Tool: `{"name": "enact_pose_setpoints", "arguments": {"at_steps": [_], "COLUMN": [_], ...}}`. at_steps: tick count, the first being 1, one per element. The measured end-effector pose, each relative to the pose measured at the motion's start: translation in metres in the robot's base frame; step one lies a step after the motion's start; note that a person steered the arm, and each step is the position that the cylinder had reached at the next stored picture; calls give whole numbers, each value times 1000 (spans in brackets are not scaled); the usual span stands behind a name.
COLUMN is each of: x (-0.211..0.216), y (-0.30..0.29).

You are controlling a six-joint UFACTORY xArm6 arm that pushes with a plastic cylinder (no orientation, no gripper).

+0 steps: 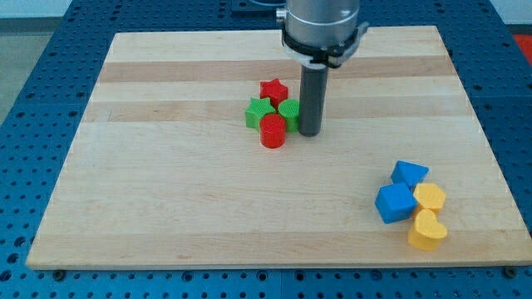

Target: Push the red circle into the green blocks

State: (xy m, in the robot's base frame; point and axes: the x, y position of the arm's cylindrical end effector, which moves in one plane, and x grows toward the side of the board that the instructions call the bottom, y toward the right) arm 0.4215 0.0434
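Blue pegboard [33, 50] is surrounding everything, dotted with holes. Pale wood counter [166, 191] is sitting on it, striped grain, taking up most of the view. Arm [322, 25] is coming down from the view's top, ending in a dark rod; there is no claw, nothing is being held. My tip [310, 133] is resting on the counter just right of the green blocks. Cluster mid-board: red star [273, 89] at the back, green star [259, 111] on the left, green block [289, 111] on the right, shape unclear. Red circle [273, 131] is touching both greens from the view's bottom. Far lower right: blue cube [393, 203], blue block [409, 173], yellow block [431, 198], yellow heart [427, 231], all bunching together.
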Motion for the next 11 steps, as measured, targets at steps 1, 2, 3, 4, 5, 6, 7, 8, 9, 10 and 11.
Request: {"name": "enact_pose_setpoints", "arguments": {"at_steps": [1,2,3,4,5,6,7,8,9,10,11], "x": [-10,9,35,62,59,27,17,21,58,52,37], "y": [-6,-3,-2,-54,-83,-77,-77,-85,-57,-3,46]}}
